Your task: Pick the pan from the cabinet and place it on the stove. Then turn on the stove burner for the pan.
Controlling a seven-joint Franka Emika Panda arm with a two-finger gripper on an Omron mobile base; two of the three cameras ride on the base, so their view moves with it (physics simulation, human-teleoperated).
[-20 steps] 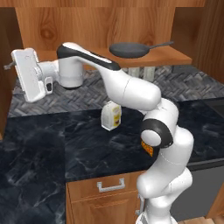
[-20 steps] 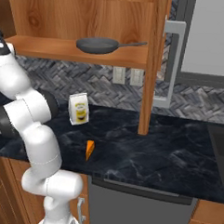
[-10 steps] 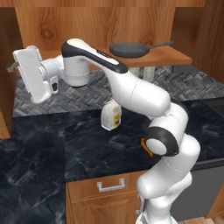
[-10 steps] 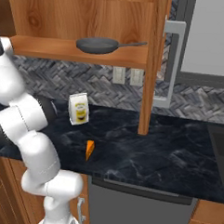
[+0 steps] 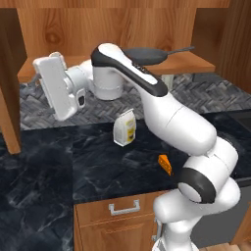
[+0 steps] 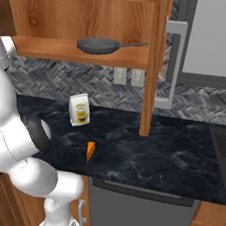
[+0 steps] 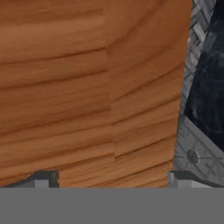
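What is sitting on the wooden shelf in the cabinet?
The pan sits on the cabinet shelf, handle pointing right. In the left base view, the robot's arm covers part of the pan.

A small white carton with a yellow label (image 6: 80,110) stands upright on the dark marbled desk (image 6: 146,145). Near the carton, toward the desk's front edge, lies an orange cheese wedge (image 6: 90,151). Behind the carton, two outlets (image 6: 126,77) sit on the herringbone backsplash.

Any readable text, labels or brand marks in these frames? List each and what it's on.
None can be read.
The carton on the counter: yellow emblem on its front, too blurred to read in either base view.
The pan, the orange wedge and the cabinet: no markings visible.
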